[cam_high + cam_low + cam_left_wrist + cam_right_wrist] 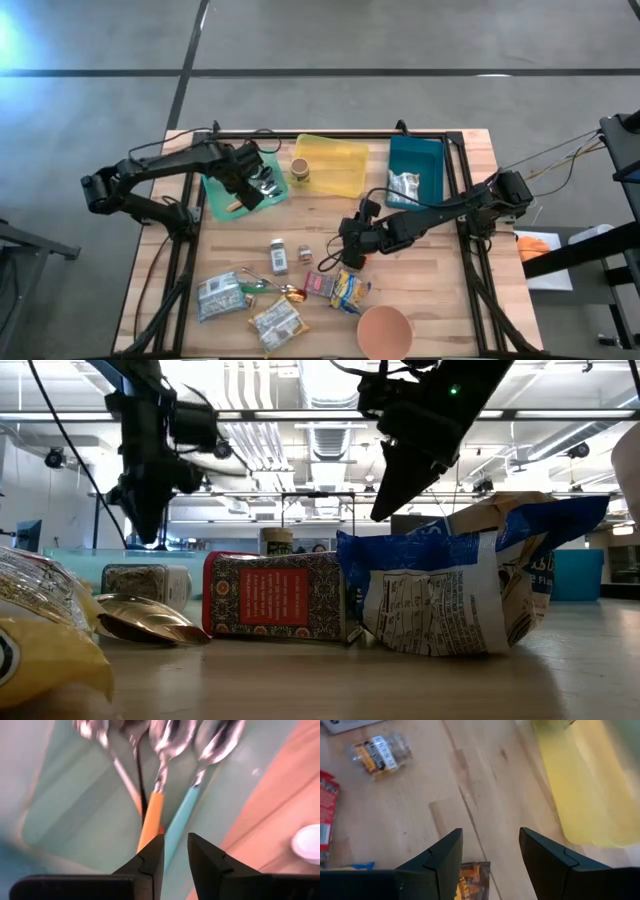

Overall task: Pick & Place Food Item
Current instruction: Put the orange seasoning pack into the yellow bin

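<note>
Food items lie on the near half of the wooden table: a yellow and blue snack bag (350, 291), a red packet (320, 285), a spice jar (278, 256) and a small jar (380, 751). My right gripper (490, 835) hangs open above the bare wood beside them, with a small brown packet (471, 881) below its fingers. My left gripper (175, 837) hovers over the green tray (215, 196), fingers narrowly open with nothing between them. Below it lie spoons, one with an orange handle (152, 812), one with a teal handle (184, 806).
A yellow tray (335, 160) with a brown jar (300, 169) and a blue tray (425, 160) holding a bag (405, 184) stand at the far edge. Two silvery packets (220, 296), a gold spoon (291, 292) and a terracotta bowl (385, 330) lie near the front.
</note>
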